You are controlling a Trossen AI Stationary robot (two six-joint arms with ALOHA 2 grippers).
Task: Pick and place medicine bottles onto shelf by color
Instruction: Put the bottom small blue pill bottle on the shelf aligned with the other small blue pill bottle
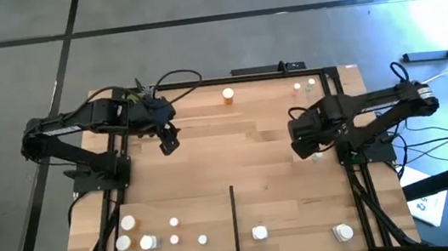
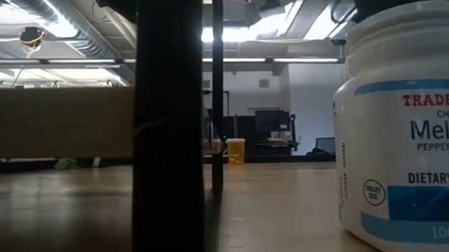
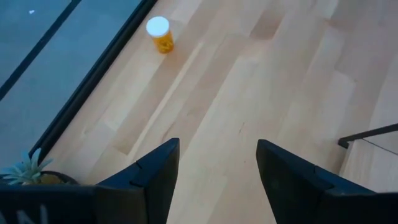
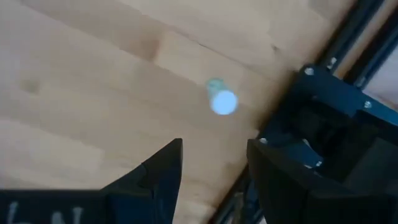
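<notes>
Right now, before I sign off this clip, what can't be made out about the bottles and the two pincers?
- Low view: a dark post hides the middle of the table; the big white bottle is cut off by the right edge, label incomplete.
- High view: the small bottles at the far right corner are too small to tell colour.
- Right wrist view: the bottle beyond the open right pincer is blurred.
- High view: the arm hides the right pincer.

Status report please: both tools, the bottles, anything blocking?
Left tool open, empty. Right tool open above small bottle. Orange bottle alone at far edge. Nothing blocking.
</notes>
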